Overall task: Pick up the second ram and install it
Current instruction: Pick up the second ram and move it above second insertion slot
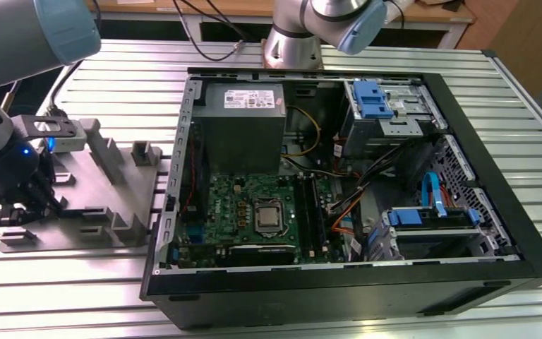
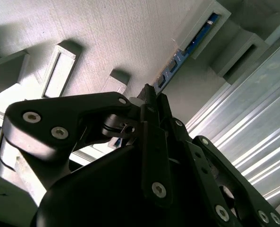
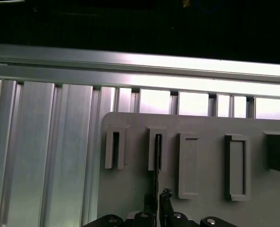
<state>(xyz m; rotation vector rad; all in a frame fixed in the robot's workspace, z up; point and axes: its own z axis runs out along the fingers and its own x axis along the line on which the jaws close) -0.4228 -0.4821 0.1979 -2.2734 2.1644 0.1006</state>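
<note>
Blue-green and edge-on in a holder slot (image 3: 151,152) of the grey fixture plate (image 3: 206,124), seemingly pinched in the closed gripper (image 3: 157,202): hold the second ram (image 2: 176,61) square and lift straight, without twisting.

I'm looking at a ribbed aluminium table (image 1: 497,92); on the exterior view's left a grey fixture plate (image 1: 82,194) with raised slot holders lies flat on it; just beside that, an open black computer case (image 1: 346,286) lies on its side; the arm's base (image 1: 293,49) stands behind the case.
</note>
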